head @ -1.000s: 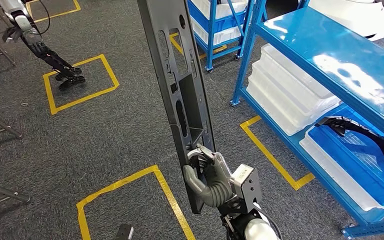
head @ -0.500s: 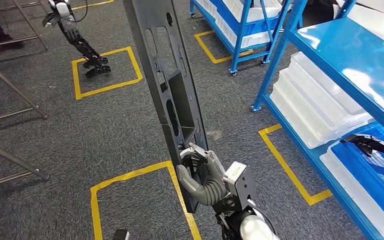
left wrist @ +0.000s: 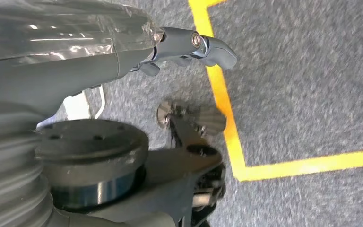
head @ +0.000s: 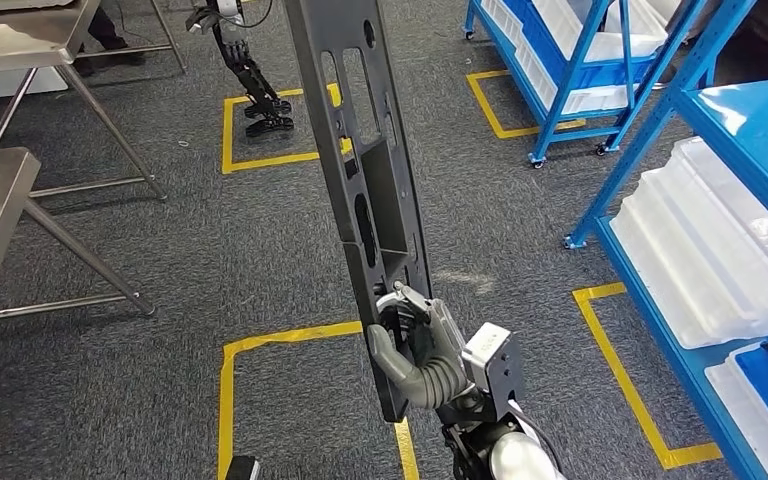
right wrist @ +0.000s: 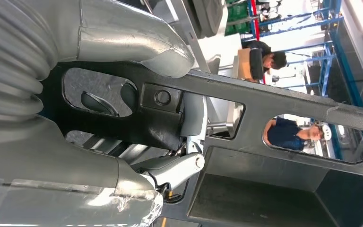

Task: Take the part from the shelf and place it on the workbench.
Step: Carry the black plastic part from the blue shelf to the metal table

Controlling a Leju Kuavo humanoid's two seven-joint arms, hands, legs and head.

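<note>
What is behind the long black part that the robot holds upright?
Behind the black part lie grey carpet and yellow floor tape; the part covers a strip of both. The right robot hand grips its lower end.

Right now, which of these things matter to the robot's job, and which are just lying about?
Job:
part, long, dark, upright
right hand, gripping its lower end
steel tables, perhaps the workbench
blue shelf

Lying about:
white trays
yellow floor tape
another robot's legs

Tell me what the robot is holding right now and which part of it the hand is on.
The right hand holds the long dark part upright by its lower end.
</note>
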